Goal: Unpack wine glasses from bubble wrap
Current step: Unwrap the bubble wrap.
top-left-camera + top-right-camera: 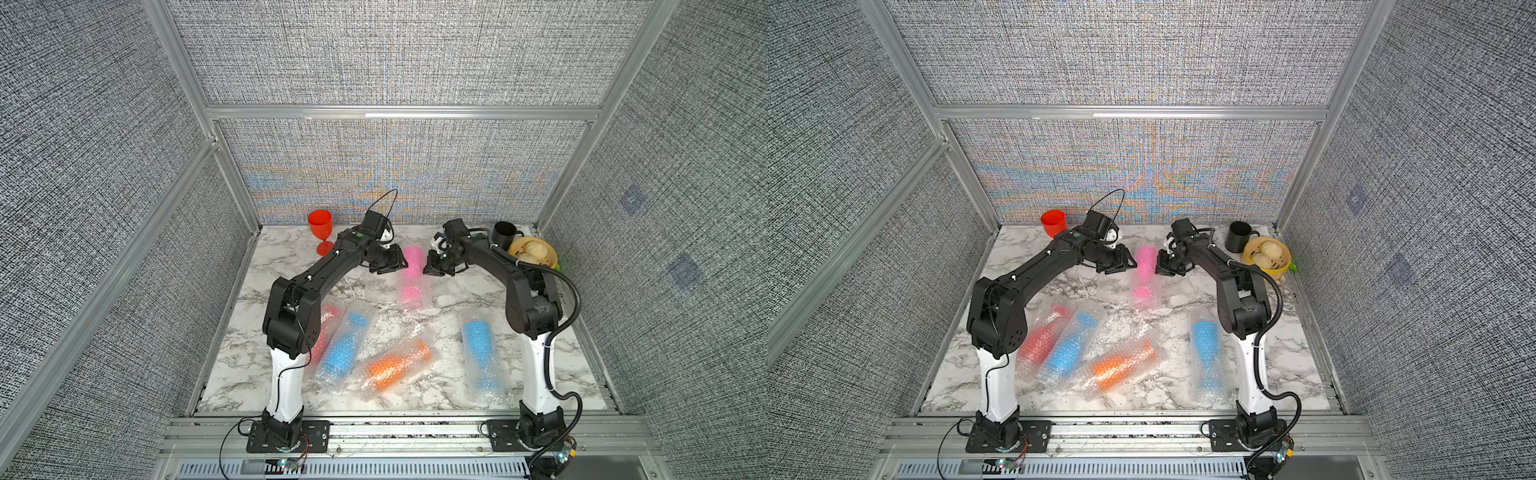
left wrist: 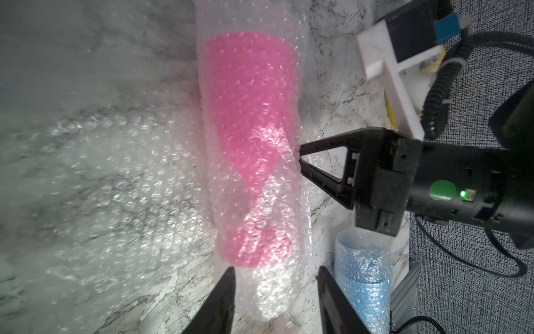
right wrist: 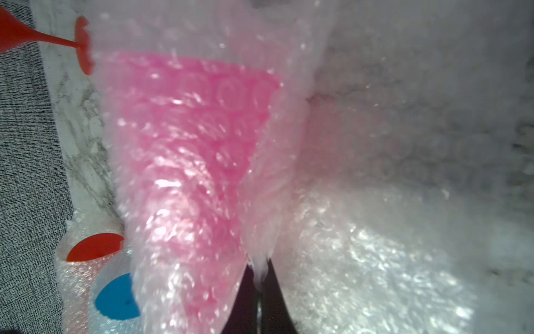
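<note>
Pink wine glass (image 1: 412, 259), bubble wrap (image 2: 284, 173) pinched by right hand (image 2: 300, 156) alongside

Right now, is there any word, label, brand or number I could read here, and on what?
None can be read.
The bubble wrap, the pink goblet inside it, the bare red goblet and the black mug carry no print.
The green round sticker is blank.
The circuit boards by the arms' bases are too small to tell.

Left arm (image 1: 320, 278): arched inward; left gripper (image 1: 397, 267) jaws apart. Right arm (image 1: 494, 257): arched inward; right gripper (image 1: 429, 271) jaws pressed together.
</note>
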Controlling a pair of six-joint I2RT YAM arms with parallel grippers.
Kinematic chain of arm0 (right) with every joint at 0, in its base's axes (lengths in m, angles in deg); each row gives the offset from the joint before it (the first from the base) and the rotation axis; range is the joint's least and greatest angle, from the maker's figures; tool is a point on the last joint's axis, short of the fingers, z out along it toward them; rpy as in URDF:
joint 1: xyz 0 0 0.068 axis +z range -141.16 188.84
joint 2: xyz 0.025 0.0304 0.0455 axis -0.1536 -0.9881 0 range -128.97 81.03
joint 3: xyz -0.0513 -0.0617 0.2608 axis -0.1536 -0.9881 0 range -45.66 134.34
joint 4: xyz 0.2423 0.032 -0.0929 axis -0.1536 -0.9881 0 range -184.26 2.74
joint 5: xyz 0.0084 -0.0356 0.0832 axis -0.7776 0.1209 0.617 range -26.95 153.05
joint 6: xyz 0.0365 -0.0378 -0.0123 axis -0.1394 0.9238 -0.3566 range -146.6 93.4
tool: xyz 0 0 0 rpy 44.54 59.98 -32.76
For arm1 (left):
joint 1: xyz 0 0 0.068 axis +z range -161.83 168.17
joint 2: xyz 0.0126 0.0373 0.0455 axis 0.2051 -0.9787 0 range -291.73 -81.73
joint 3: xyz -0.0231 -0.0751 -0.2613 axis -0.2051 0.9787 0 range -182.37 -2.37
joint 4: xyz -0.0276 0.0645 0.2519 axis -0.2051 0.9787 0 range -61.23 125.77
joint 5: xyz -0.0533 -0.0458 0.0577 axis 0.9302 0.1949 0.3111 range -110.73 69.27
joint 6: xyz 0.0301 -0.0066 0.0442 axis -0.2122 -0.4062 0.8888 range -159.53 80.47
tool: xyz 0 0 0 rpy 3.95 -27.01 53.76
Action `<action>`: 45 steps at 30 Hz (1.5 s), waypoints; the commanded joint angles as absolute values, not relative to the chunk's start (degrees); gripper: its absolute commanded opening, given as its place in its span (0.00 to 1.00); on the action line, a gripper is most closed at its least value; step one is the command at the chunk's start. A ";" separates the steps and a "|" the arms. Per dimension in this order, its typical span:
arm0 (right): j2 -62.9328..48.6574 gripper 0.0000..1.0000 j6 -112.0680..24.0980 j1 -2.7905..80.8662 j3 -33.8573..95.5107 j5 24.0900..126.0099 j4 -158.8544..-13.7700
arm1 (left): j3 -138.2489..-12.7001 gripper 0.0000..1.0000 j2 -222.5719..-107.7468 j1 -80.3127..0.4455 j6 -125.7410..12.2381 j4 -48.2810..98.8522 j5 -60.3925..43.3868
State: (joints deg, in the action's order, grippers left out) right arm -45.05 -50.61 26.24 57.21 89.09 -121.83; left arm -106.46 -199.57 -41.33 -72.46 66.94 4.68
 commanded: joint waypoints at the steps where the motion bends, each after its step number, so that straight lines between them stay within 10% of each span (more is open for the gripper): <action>1: -42.87 0.00 -50.85 26.35 57.12 90.50 -119.46 | -108.60 0.47 -200.09 -41.28 -70.50 68.82 2.45; 13: -44.63 0.00 -47.33 27.41 61.27 92.47 -123.68 | -130.80 0.53 -213.64 -42.95 -56.93 85.93 -13.55; 25: -46.48 0.00 -43.47 27.21 62.92 97.40 -123.79 | -132.02 0.55 -217.97 -42.49 -47.35 80.45 4.89; 38: -47.61 0.00 -43.30 27.11 64.62 101.46 -123.78 | -133.00 0.36 -220.72 -41.80 -46.87 79.22 -0.11; 45: -48.65 0.00 -42.67 27.12 65.61 101.32 -124.74 | -131.22 0.50 -219.23 -41.91 -44.14 78.93 -4.42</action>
